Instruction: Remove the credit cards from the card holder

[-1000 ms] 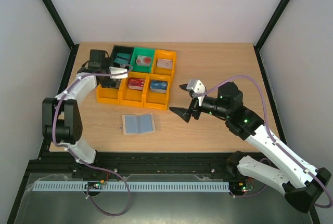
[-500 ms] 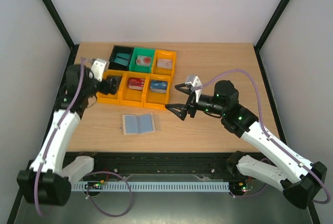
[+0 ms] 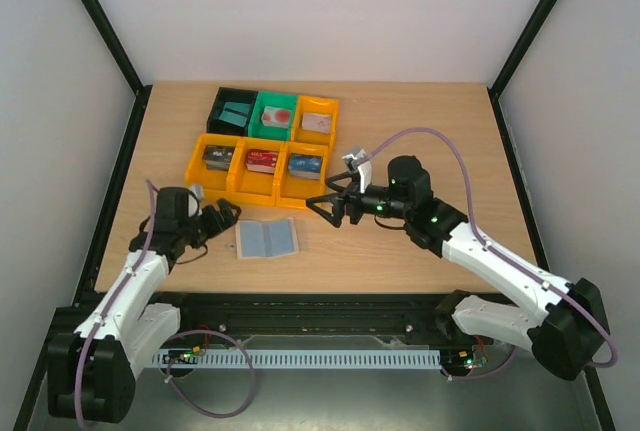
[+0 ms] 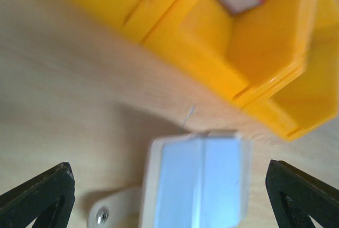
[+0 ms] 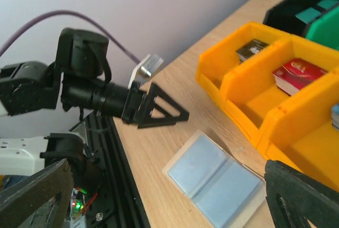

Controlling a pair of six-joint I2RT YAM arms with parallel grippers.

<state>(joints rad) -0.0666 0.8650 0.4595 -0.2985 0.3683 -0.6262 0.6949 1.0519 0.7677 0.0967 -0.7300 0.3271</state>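
Left gripper (image 3: 226, 216) and right gripper (image 3: 327, 207) both gape empty off the orange bins' (image 3: 250, 194) front corners, card holder (image 3: 267, 239) open flat just before those bins, credit cards indiscernible inside; I'd likely shove the unpinned holder sliding.

No text, brand, number or sign can be read in any view. The red card (image 5: 298, 74) in the orange bin (image 5: 209, 77) carries pale print, but it is too small and blurred to make out. The same holds for the light strip on the dark card (image 5: 253, 49) in the compartment beside it.
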